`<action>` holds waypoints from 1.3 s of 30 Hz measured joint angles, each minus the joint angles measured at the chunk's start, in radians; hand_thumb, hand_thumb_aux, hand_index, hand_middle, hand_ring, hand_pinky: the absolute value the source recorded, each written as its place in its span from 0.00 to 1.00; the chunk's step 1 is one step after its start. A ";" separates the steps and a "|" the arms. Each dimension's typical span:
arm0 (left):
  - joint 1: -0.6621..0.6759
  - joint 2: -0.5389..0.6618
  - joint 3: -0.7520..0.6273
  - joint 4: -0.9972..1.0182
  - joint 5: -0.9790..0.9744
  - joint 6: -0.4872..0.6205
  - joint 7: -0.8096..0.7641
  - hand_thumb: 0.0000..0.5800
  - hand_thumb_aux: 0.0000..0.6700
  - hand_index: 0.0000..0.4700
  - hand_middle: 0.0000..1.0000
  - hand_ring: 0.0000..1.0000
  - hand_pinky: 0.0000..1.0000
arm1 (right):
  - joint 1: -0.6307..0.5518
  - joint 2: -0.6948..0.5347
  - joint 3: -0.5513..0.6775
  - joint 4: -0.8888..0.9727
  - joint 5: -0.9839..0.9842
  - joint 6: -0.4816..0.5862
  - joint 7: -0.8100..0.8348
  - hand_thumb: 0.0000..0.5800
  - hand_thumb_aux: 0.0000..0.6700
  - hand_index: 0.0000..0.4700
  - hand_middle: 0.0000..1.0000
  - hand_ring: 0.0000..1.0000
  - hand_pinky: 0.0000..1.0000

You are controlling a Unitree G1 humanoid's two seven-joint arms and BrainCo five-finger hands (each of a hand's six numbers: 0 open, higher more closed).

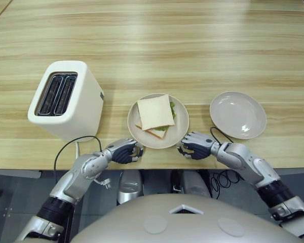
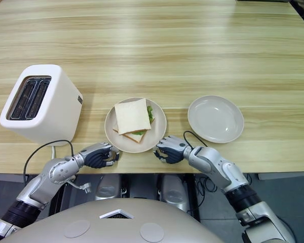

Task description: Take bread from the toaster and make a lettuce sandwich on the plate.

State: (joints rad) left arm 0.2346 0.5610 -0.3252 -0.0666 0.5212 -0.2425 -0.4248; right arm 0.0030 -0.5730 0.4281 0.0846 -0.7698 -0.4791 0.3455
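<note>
Assembly looks finished: the sandwich, lettuce peeking between two slices, lies on the plate near the table's front edge, and the toaster toward the left edge shows empty-looking slots. Little seems left but to take hold of the plate's rim. The left hand and right hand sit at the front edge flanking the plate, fingers curled around nothing.
</note>
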 measured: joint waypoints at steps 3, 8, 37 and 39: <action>-0.036 -0.030 -0.007 0.013 0.019 0.038 0.011 1.00 1.00 0.98 1.00 1.00 1.00 | -0.058 0.039 0.012 0.057 -0.006 0.028 -0.013 1.00 1.00 0.98 1.00 1.00 1.00; -0.102 -0.080 -0.023 0.044 0.039 0.102 0.025 1.00 1.00 0.98 1.00 1.00 1.00 | -0.192 0.115 0.030 0.201 -0.004 0.068 -0.023 1.00 1.00 0.98 1.00 1.00 1.00; -0.449 -0.199 0.078 0.397 -0.118 0.093 0.196 0.00 0.00 0.00 0.95 0.95 0.95 | -0.522 0.260 -0.045 0.628 0.201 -0.066 -0.298 0.17 0.09 0.08 0.52 0.52 0.52; -0.384 -0.201 0.145 0.255 -0.172 0.055 0.231 0.00 0.00 0.00 0.00 0.00 0.00 | -0.443 0.252 -0.099 0.474 0.258 -0.096 -0.325 0.00 0.00 0.00 0.29 0.29 0.29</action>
State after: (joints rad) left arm -0.1494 0.3599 -0.1799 0.1879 0.3494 -0.1876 -0.1937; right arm -0.4404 -0.3206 0.3290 0.5591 -0.5117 -0.5749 0.0200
